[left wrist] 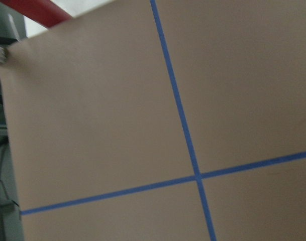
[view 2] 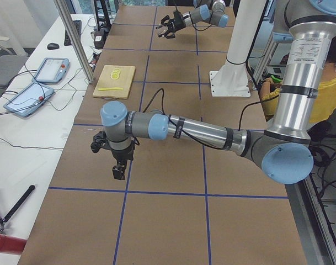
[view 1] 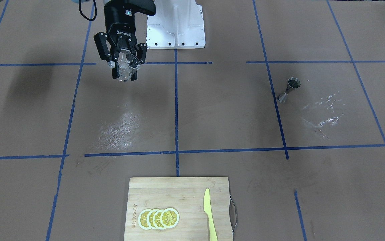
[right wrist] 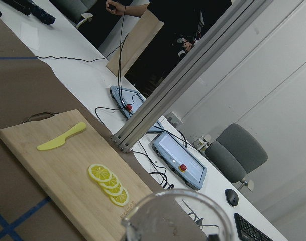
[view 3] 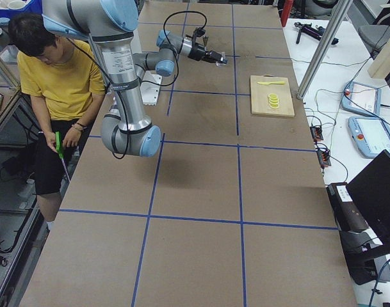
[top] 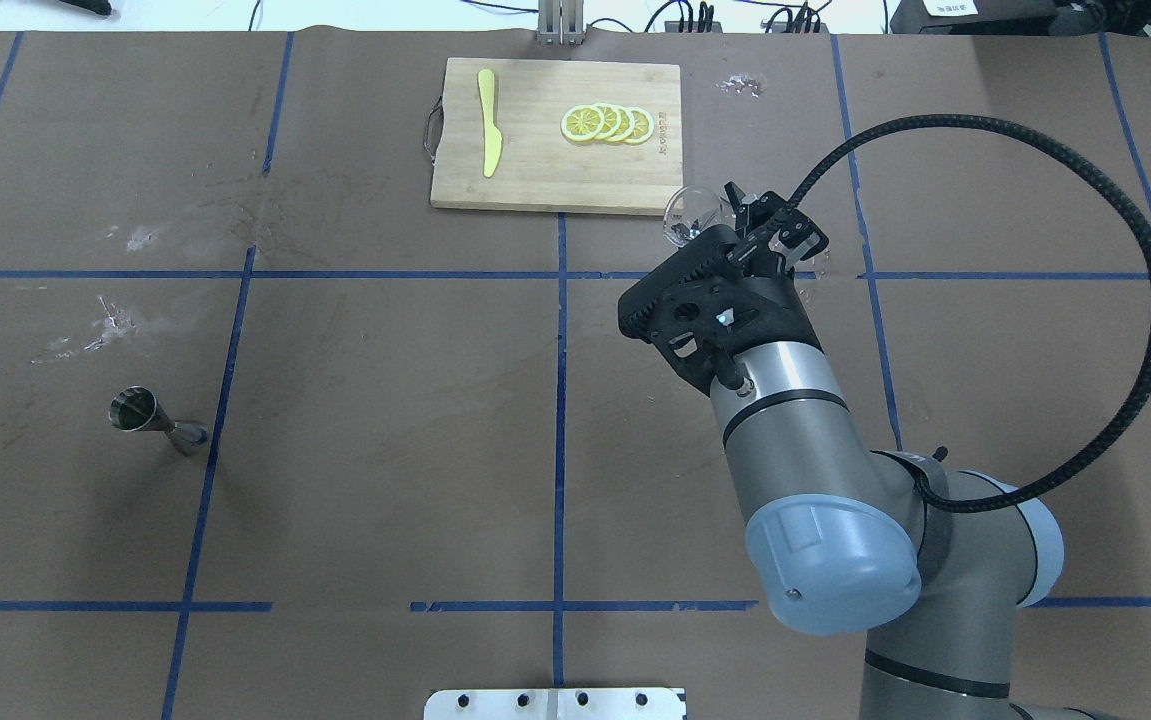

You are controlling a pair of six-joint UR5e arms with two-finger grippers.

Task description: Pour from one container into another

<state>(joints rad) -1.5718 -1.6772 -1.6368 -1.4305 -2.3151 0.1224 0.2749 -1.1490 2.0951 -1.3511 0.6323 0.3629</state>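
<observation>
Gripping tilted glass (view 1: pixel 127 65), right gripper (view 1: pixel 125 75) aloft; jigger (view 1: pixel 289 89) upright, well apart; left gripper (view 2: pixel 119 171) empty.

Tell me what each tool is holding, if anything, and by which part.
Right tool grips the clear glass across its side wall; left tool: nothing.

This is a robotics lab: a long table covered in brown paper (view 1: pixel 232 113) and gridded with blue tape lines (view 1: pixel 176 110) carries silver-and-blue jointed robot arms (top: pixel 795 420), while white side benches (view 2: pixel 24 165) beside aluminium frame posts (view 2: pixel 74 38) hold grey tablet-style control pendants with red stop buttons (view 2: pixel 51 69).
</observation>
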